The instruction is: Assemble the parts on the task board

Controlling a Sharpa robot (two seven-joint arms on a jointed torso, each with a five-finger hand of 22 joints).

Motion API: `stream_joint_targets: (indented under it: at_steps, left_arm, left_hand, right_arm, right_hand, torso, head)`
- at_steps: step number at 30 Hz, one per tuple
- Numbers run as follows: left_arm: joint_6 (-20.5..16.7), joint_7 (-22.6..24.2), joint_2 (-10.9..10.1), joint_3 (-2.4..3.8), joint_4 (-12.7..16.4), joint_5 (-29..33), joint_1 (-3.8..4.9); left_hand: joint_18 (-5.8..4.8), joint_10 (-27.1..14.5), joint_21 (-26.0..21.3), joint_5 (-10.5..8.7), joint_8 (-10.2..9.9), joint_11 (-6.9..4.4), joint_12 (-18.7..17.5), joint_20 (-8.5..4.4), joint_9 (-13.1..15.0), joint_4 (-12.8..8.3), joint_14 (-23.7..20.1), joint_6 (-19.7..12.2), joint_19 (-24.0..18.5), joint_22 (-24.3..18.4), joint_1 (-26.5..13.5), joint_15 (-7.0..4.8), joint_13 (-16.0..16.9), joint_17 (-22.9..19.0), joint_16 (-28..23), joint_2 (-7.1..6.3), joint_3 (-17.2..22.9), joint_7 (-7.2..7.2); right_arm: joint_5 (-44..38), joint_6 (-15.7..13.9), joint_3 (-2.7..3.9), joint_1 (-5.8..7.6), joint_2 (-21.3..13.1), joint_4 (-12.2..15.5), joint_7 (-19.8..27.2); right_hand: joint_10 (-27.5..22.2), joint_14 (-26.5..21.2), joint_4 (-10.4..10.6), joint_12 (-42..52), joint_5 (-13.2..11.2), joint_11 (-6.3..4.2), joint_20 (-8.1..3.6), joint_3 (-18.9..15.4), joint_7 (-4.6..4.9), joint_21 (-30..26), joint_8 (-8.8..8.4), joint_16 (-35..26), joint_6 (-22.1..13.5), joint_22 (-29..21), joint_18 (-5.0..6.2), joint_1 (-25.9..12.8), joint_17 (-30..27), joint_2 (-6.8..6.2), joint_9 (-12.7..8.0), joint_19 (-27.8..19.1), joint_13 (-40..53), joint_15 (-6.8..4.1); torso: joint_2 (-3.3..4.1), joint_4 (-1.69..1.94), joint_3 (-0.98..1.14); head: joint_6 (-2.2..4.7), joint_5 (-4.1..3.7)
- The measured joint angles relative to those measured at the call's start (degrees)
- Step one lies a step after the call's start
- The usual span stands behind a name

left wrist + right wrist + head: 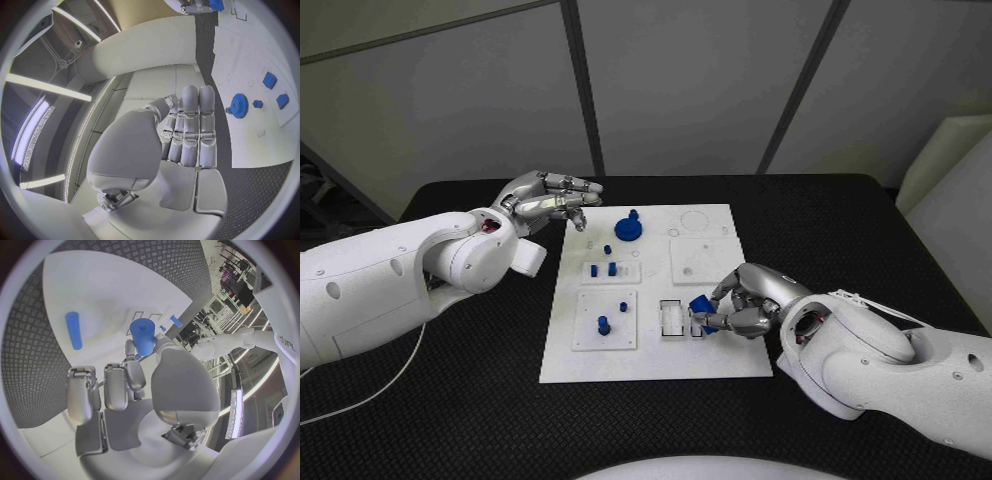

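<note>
Right hand [737, 305] pinching a blue part [700, 319] over the task board [718, 362], beside the clear slot [672, 318]. Lower squarely, release late. Left hand [553, 200] hovering, fingers apart, holding nothing.

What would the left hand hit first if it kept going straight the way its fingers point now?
Probably the blue gear standing on the task board. The left hand hovers at the board's far left edge, fingers aimed toward it, though its height above the board is unclear.

Matt white task board [718, 345], textured black table [848, 230]
</note>
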Motion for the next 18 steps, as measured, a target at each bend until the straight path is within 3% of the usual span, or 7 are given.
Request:
stream_joint_targets:
  at_steps: [7, 18]
  left_arm:
    - [0.0, 0.0, 0.0, 0.0, 0.1, 0.0, 0.0]
    - [0.1, -0.1, 0.2, 0.0, 0.1, 0.0, 0.01]
  left_hand:
    - [0.0, 0.0, 0.0, 0.0, 0.0, 0.0, 0.0, 0.0, 0.0, 0.0, 0.0, 0.0, 0.0, 0.0, 0.0, 0.0, 0.0, 0.0, 0.0, 0.0, 0.0, 0.0]
    - [0.0, 0.0, 0.0, 0.23, 0.0, 0.0, 0.0, 0.0, 0.0, 0.0, 0.0, 0.0, 0.0, 0.0, 0.0, 0.0, 0.0, 0.0, 0.0, 0.0, 0.0, 0.0]
  right_arm:
    - [1.0, -0.6, 0.02, 0.0, 3.0, -1.6, 0.3]
    - [1.5, 2.3, 0.05, 0.01, 7.9, -5.2, -1.6]
  right_hand:
    - [0.0, 0.0, 0.0, -0.4, 0.3, 0.0, 0.0, 0.0, -0.05, 0.0, -0.11, 0.0, 0.5, 0.0, 0.0, -1.9, -0.5, 0.53, 0.7, 0.0, -0.1, 0.0]
    - [0.4, 0.0, 0.2, -0.9, -0.7, -0.42, -0.21, -0.2, -1.23, 0.0, -0.12, 0.0, 2.9, 0.0, 0.0, -6.5, -1.0, 0.89, 2.6, 0.2, 0.0, -0.43]
  torso:
    - [0.03, 0.0, -0.01]
    - [0.07, 0.01, -0.04]
  head:
    - [-0.11, 0.16]
    - [-0.18, 0.36]
